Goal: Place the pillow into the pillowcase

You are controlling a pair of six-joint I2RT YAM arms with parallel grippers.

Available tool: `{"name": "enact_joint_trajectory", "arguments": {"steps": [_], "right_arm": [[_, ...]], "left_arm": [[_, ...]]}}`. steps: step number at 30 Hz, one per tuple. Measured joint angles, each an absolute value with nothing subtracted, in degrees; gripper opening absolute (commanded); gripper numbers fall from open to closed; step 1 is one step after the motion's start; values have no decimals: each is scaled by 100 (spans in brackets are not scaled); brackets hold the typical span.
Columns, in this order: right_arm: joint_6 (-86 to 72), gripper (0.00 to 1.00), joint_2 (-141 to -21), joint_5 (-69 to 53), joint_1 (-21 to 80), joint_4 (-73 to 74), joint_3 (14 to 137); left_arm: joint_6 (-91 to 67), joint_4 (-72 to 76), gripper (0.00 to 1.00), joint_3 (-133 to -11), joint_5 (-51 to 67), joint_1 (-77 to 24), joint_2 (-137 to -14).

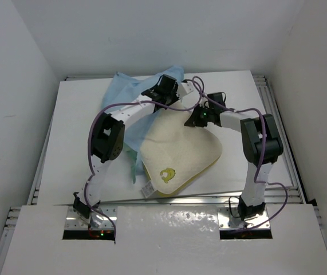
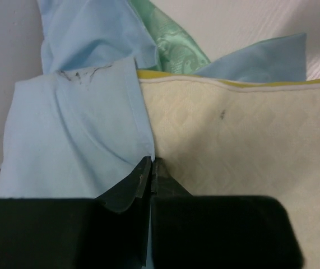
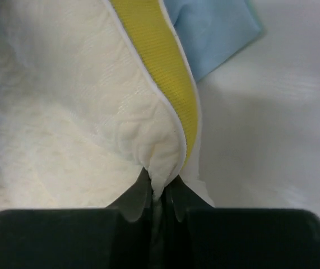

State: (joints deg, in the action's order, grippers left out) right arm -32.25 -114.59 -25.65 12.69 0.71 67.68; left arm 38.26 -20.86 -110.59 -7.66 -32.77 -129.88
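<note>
The cream pillow (image 1: 177,153) lies mid-table, its yellow-green mark near the front corner. Its far end lies at the light-blue pillowcase (image 1: 127,94), which is bunched at the back left. My left gripper (image 1: 164,91) is shut on the pillowcase's light-blue edge (image 2: 87,140), right beside the pillow's textured face (image 2: 244,145); a sea-green patch (image 2: 174,53) shows behind. My right gripper (image 1: 196,118) is shut on a pinched fold of the pillow's edge (image 3: 160,162), next to its yellow seam (image 3: 160,61).
The white table (image 1: 83,126) ends in metal rails at left, right and back. White walls stand close on three sides. A strip of pillowcase (image 1: 132,163) hangs along the pillow's left side. A white label (image 1: 148,190) sticks out at the pillow's front corner.
</note>
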Motion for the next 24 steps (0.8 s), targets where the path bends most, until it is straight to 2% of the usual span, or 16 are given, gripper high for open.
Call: {"name": "enact_joint_trajectory", "arguments": {"steps": [5, 13, 19, 24], "right_arm": [[-3133, 0, -10971, -2200, 1538, -390, 6208], [-2915, 0, -8877, -845, 2799, -784, 4930], [-2982, 0, -7721, -246, 2897, -1216, 4215], [-3181, 0, -7544, -178, 2893, -1374, 4147]], "left_arm": [[3747, -2121, 0, -11065, -64, -3277, -12897], [3754, -2858, 0, -11067, 1420, -3411, -11952], [3920, -3315, 0, -10919, 2523, -3448, -11002], [4032, -3601, 0, -10324, 3378, -3459, -10103]]}}
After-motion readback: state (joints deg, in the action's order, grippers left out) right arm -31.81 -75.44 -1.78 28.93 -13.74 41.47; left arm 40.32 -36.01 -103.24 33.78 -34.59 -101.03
